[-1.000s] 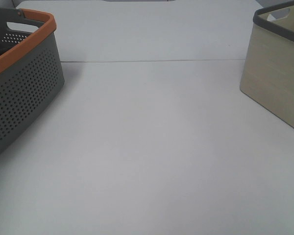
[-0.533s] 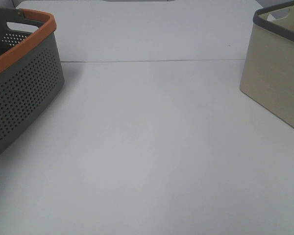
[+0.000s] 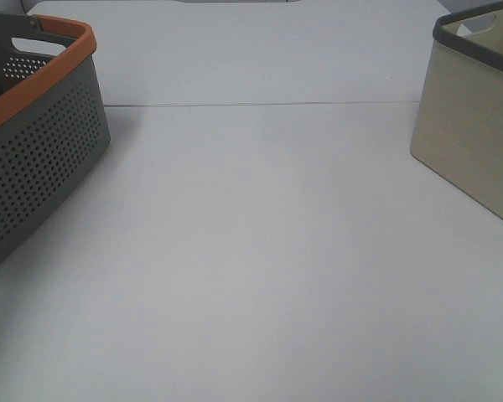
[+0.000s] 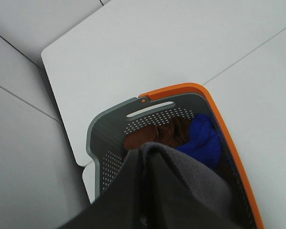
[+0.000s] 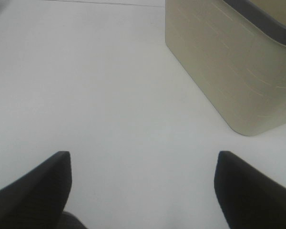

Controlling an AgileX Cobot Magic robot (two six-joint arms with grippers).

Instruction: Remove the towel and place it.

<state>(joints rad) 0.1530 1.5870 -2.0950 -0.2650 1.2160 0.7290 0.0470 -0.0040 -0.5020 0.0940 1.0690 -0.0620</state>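
The dark charcoal towel (image 4: 181,186) fills the near part of the left wrist view. It hangs bunched and folded right at my left gripper, above the grey basket with the orange rim (image 4: 181,88). My left fingers are hidden under the cloth, which looks pinched between them. My right gripper (image 5: 143,191) is open and empty, well above the bare white table (image 5: 109,95), beside the beige basket (image 5: 219,62). Neither gripper nor the towel shows in the exterior high view.
The grey perforated basket (image 3: 42,159) stands at the table's left edge and holds a blue cloth (image 4: 202,143) and a brown cloth (image 4: 157,133). The beige basket with a dark rim (image 3: 469,126) stands at the right. A seam (image 3: 260,105) crosses the table.
A dark band seen inside the grey basket at the left edge of the exterior view one second ago is gone now. My left gripper has risen with the towel. Nothing else has moved.
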